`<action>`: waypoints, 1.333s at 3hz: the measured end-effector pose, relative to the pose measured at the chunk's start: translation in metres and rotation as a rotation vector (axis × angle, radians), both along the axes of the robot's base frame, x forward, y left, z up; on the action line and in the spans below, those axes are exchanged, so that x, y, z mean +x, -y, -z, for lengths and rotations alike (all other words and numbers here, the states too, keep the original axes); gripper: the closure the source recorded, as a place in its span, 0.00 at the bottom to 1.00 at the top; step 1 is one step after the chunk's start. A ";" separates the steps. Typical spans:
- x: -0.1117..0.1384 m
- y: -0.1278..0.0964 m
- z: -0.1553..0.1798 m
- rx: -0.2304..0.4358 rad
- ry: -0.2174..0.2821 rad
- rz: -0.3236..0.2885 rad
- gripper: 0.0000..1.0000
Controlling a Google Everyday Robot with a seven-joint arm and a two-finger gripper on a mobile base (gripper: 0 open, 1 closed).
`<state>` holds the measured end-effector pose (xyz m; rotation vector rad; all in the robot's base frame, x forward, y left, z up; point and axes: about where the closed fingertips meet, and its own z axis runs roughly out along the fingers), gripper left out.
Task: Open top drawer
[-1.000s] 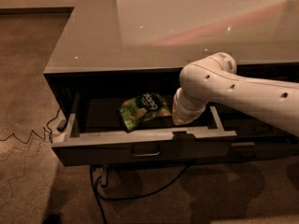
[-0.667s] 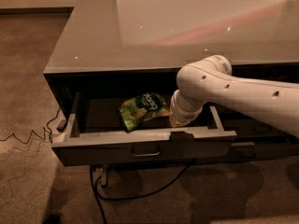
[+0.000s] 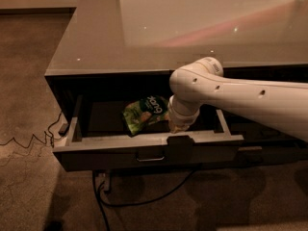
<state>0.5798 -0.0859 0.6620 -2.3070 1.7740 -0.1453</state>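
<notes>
The top drawer [image 3: 106,157] stands pulled out from under the grey counter, its flat dark front panel facing me with a small metal bar handle [image 3: 150,156] at its centre. A green snack bag [image 3: 146,112] lies in the shallow tray inside. My white arm [image 3: 231,93] reaches in from the right over the drawer. My gripper [image 3: 180,142] is a pale beige shape just inside the drawer's front panel, right of the bag, below the wrist.
The glossy grey countertop [image 3: 144,32] overhangs the drawer. A black cable [image 3: 144,198] loops on the carpet below the drawer front. Thin wires [image 3: 29,141] trail on the floor at the left. A neighbouring drawer stack [image 3: 269,129] is at the right behind my arm.
My arm's elbow and wrist have shifted a little to the left over the drawer. The drawer stays open at about the same extent, and the bag has not moved.
</notes>
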 end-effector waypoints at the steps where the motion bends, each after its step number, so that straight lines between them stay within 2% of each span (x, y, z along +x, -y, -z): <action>1: -0.013 0.007 0.004 -0.068 -0.018 -0.027 1.00; 3: -0.042 0.040 0.000 -0.222 -0.076 -0.051 1.00; 4: -0.042 0.040 0.000 -0.222 -0.076 -0.051 1.00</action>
